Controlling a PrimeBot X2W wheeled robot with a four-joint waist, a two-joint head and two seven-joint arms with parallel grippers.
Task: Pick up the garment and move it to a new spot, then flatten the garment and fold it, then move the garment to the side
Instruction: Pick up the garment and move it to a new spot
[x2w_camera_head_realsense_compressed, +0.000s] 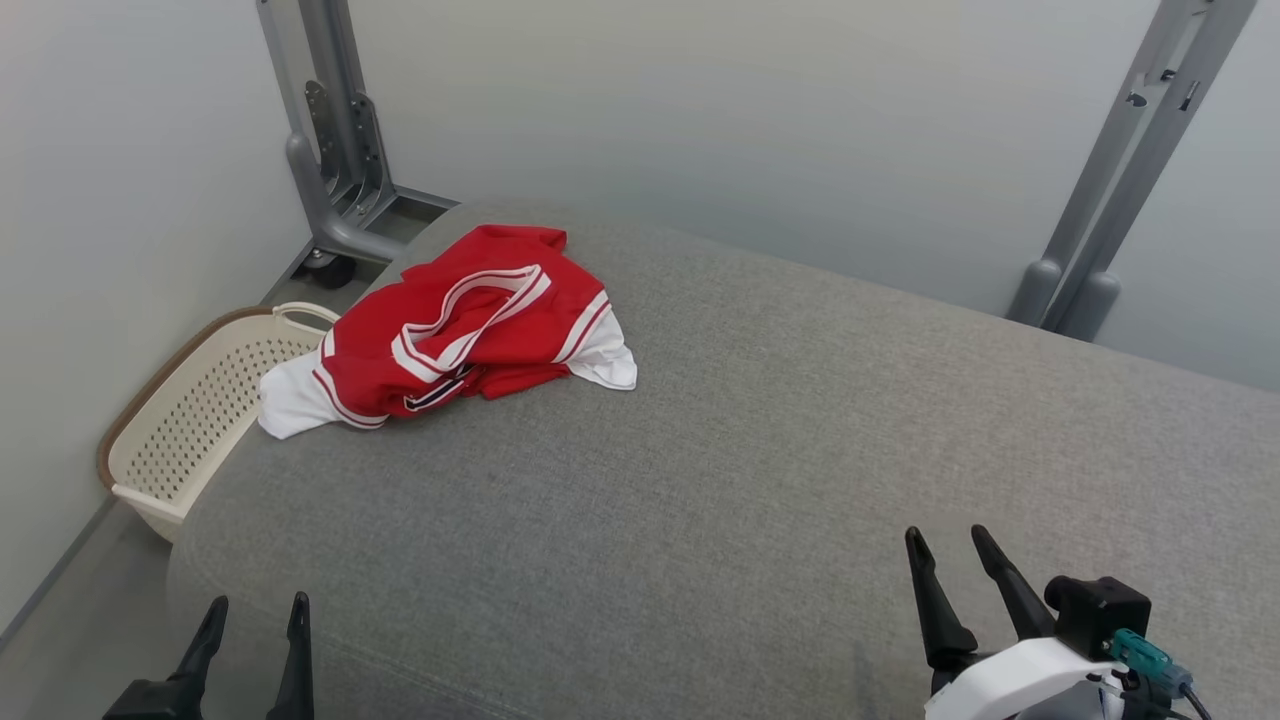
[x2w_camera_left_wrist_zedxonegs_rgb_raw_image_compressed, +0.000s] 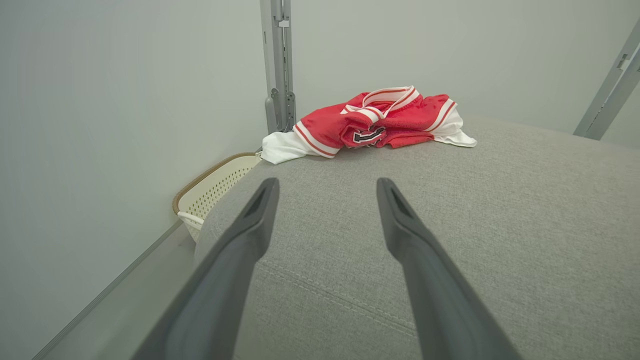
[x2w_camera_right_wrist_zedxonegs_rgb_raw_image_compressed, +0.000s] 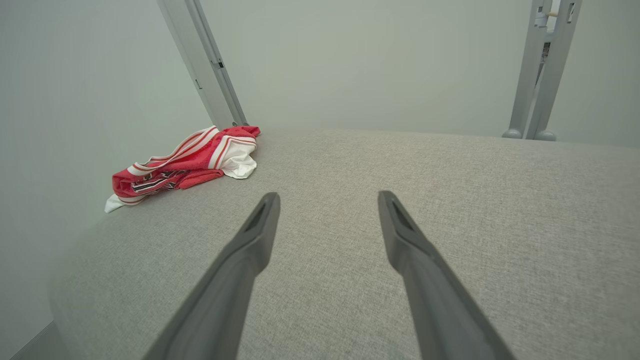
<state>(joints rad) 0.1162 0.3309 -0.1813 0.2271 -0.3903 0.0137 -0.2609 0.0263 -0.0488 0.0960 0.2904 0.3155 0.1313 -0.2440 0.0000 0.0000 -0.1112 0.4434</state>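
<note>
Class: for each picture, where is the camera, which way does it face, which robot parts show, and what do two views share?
Head view: on the head, looking forward and down over the grey cushion to the garment at far left; left claw and right claw at the bottom.
Left wrist view: on the left wrist, looking along its fingers toward the garment and basket.
Right wrist view: on the right wrist, along its fingers; garment far left.
Shared: head and left wrist views both show the basket.

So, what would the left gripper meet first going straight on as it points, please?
Probably the red garment, ahead of the left gripper; if angled down, the grey cushion first. Depth unclear.
</note>
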